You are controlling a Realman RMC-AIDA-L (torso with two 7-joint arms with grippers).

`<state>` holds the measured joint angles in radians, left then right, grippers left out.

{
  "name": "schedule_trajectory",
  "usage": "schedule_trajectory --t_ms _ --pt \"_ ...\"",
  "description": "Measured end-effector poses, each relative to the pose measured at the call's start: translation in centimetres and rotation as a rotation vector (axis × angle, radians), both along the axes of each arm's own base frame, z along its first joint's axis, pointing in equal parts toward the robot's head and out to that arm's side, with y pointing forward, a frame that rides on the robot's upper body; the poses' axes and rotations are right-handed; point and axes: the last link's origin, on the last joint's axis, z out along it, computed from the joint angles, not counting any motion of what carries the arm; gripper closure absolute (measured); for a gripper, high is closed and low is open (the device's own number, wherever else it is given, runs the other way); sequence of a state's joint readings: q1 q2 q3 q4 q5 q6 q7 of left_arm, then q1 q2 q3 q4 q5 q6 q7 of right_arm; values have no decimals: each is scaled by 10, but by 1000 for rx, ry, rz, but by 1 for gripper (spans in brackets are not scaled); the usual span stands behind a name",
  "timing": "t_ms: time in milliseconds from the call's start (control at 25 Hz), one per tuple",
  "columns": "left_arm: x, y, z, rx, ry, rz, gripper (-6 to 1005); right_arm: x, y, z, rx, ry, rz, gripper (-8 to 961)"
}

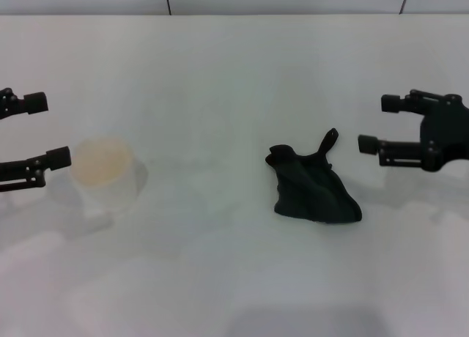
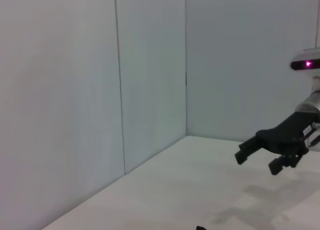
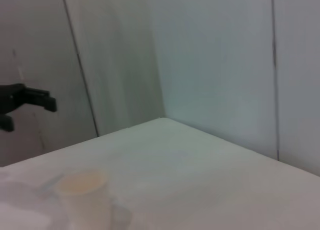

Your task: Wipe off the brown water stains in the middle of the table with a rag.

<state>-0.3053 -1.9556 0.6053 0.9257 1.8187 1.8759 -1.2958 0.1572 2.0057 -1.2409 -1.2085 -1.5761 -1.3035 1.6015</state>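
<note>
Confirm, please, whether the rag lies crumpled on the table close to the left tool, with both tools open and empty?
Not quite: the head view shows the rag crumpled on the table close to the right tool, not the left tool. Both tools are indeed open and empty.

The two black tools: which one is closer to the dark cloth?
The right tool, the one on the right of the head view. It hovers just beside the rag, while the left tool sits far across the table, by the cup.

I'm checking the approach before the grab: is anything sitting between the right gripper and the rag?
Nothing visible does. In the head view the right gripper hangs open just to the right of the rag, with only bare table between them. The cup stands far off by the open left gripper.
</note>
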Motion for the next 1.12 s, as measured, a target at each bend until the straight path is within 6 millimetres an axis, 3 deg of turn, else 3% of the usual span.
schedule_trajectory --t_ms 400,1120 --pt "-1 -2 -4 -38 -16 37 119 13 -8 -6 -109 -195 50 109" --pt "0 -5 -25 -174 27 71 118 3 -4 -21 -185 -223 65 111"
